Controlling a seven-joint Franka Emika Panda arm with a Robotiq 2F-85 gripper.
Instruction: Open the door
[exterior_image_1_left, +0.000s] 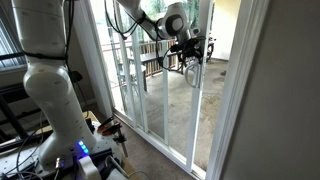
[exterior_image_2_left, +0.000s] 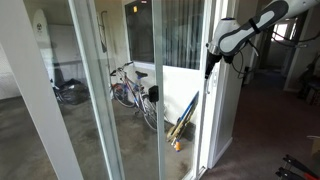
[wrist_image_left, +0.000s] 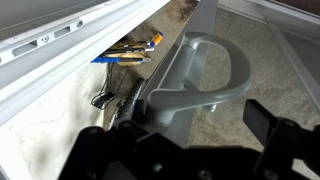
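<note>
The gripper (wrist_image_left: 181, 120) is spread wide, with nothing held. In the wrist view its fingers stand either side of the grey D-shaped handle (wrist_image_left: 190, 98), not yet touching it. The handle sits on the edge of the door (exterior_image_1_left: 196, 110), the tall glass panel in a white frame, seen in an exterior view with the arm reaching to it at handle height. Step in hand, by judgement: approach to grasp. The next move calls for closing on the loop, then pulling along the track.

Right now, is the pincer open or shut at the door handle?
The pincer is open: in the wrist view its dark fingers stand wide apart, the grey handle ahead of them, unclamped.
</note>
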